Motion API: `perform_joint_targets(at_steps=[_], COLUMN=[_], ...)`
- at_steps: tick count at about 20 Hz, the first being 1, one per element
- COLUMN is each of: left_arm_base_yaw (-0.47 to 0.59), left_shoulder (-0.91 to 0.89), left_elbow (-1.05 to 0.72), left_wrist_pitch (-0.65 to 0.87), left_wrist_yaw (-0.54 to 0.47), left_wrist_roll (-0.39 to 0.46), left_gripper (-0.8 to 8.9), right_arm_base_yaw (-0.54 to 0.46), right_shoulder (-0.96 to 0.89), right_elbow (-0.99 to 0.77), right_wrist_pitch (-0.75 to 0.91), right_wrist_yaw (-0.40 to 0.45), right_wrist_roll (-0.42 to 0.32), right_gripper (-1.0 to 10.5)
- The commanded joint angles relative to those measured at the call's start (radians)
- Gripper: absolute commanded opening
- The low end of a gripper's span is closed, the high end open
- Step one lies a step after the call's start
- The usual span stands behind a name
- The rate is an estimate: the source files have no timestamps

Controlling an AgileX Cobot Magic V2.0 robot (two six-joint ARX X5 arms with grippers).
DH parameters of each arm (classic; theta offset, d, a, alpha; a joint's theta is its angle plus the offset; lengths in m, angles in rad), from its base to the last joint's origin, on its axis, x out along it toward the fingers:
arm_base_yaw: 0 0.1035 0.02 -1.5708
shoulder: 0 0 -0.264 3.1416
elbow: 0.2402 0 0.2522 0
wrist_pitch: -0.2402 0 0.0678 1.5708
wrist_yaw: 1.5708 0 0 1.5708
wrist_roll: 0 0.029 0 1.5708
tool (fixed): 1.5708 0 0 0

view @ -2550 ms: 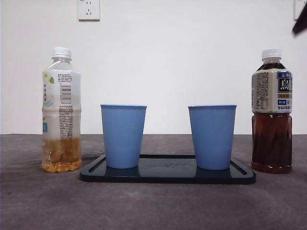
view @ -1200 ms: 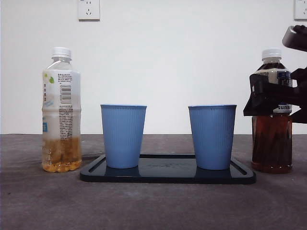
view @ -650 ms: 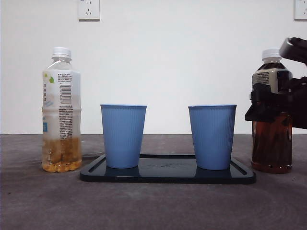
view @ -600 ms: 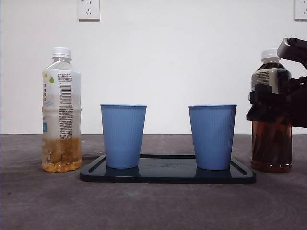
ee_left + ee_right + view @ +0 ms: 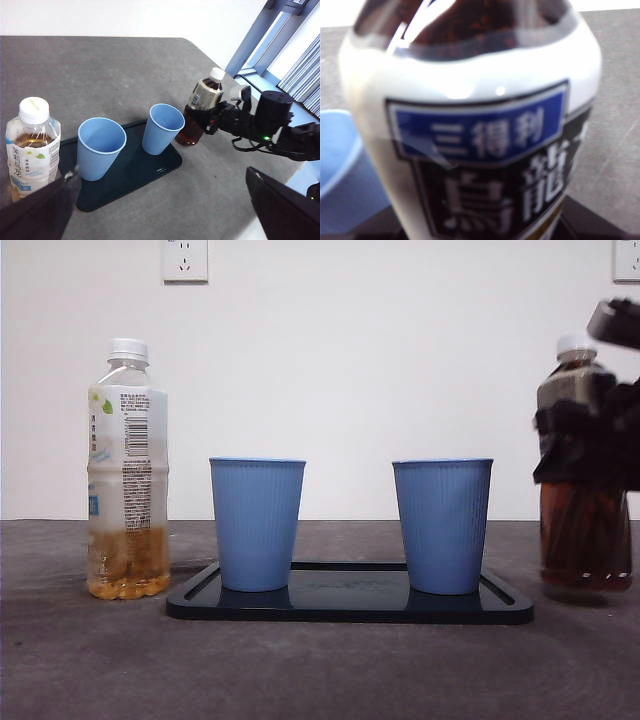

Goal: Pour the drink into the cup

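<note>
Grey tabletop (image 5: 320, 670) under a plain white wall, wall socket (image 5: 185, 260) high up.

Far from the working gripper, at the other end of the row: pale drink bottle (image 5: 128, 470), upright, capped, under half full. Closest to the left gripper (image 5: 160, 175), which hangs above and back from it with jaws spread wide, holding nothing.

Next along: left blue cup (image 5: 257, 525) and right blue cup (image 5: 442, 525), both upright and mouth-up on a dark tray (image 5: 350, 608), apart from each other.

Last: oolong tea bottle (image 5: 585, 540), clamped across its label by the right gripper (image 5: 590, 445), jaws closed on both sides of the body. Long axis close to upright, leaning slightly in the left wrist view; base low over the table or just on it, too blurred to tell. White cap (image 5: 575, 343) in place on the neck.

Deciding relation: right blue cup just beside the held bottle, on the tray side of the right gripper, and the nearer of the two cups. Probably calls for a short sideways carry toward that rim, then a tilt of the neck over the opening. Likely no pour with the cap on.
</note>
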Motion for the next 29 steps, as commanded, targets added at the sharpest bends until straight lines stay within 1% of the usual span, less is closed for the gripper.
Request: perform_joint_targets(at_steps=[1,3,5,7,9,13,17,18,21,24,26,29], left_arm_base_yaw=[-0.003,-0.003,-0.003,-0.003,-0.003,-0.003,-0.003,-0.003,-0.003,-0.003,-0.003,-0.003], left_shoulder=[0.005,0.005,0.005,0.005,0.005,0.005,0.005,0.005,0.005,0.005,0.005,0.005], left_elbow=[0.023,0.023,0.023,0.023,0.023,0.023,0.023,0.023,0.023,0.023,0.023,0.023], left_wrist_pitch=[0.010,0.010,0.010,0.010,0.009,0.009,0.008,0.008,0.007,0.006,0.003,0.002], left_wrist_yaw=[0.004,0.004,0.004,0.004,0.004,0.004,0.004,0.004,0.004,0.004,0.004,0.004], left_wrist_roll=[0.025,0.029,0.031,0.031,0.031,0.031,0.030,0.030,0.030,0.030,0.030,0.029], left_gripper=[5.30,5.30,5.30,5.30,5.30,5.30,5.30,5.30,5.30,5.30,5.30,5.30], right_arm_base_yaw=[0.026,0.056,0.096,0.134,0.174,0.246,0.314,0.331,0.378,0.407,0.409,0.409], right_shoulder=[-0.111,-0.193,-0.230,-0.233,-0.233,-0.232,-0.209,-0.191,-0.121,-0.035,0.009,0.056], right_elbow=[0.058,0.147,0.261,0.377,0.467,0.580,0.628,0.634,0.642,0.643,0.643,0.643], right_wrist_pitch=[-0.119,-0.378,-0.618,-0.806,-0.938,-1.126,-1.217,-1.225,-1.233,-1.238,-1.237,-1.237], right_wrist_yaw=[-0.003,0.022,0.080,0.148,0.217,0.406,0.605,0.644,0.704,0.854,0.896,0.922], right_wrist_roll=[-0.064,-0.152,-0.239,-0.315,-0.390,-0.522,-0.637,-0.663,-0.724,-0.796,-0.815,-0.822], right_gripper=[1.6,1.6,1.6,1.6,1.6,1.6,1.6,1.6,1.6,1.6,1.6,1.6])
